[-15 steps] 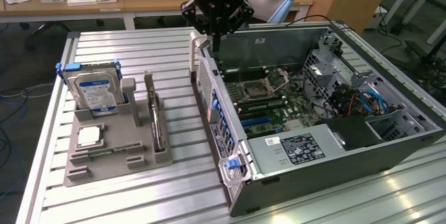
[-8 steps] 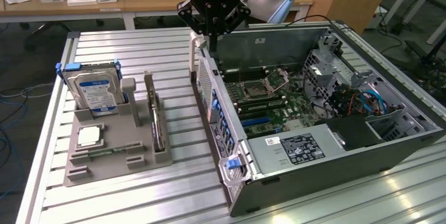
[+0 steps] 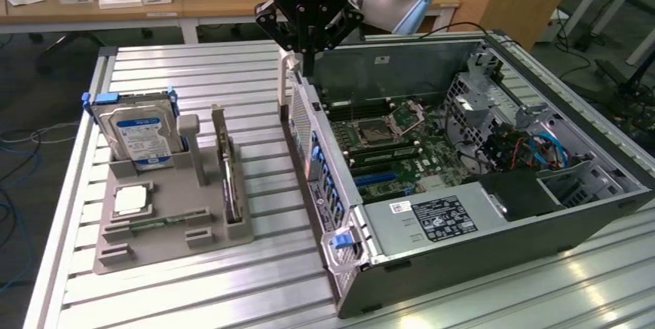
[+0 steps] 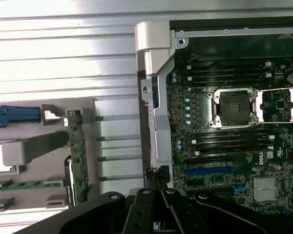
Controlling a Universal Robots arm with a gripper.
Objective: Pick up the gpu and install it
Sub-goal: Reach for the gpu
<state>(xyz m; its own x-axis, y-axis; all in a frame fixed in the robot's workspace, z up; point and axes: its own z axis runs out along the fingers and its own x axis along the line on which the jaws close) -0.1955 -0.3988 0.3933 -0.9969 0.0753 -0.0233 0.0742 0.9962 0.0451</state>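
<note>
The pincer, jaws together and empty, hangs above the rear wall of the open computer case. The gpu stands on edge in a grey holder, below the pincer and well apart from it, on the side away from the case. The pick-up appears not yet begun. Grasping likely calls for parted jaws lined up over the card's thin top edge.

Bare table lies between the gpu, upright in the grey holder, and the perforated wall of the open-topped computer case.
</note>
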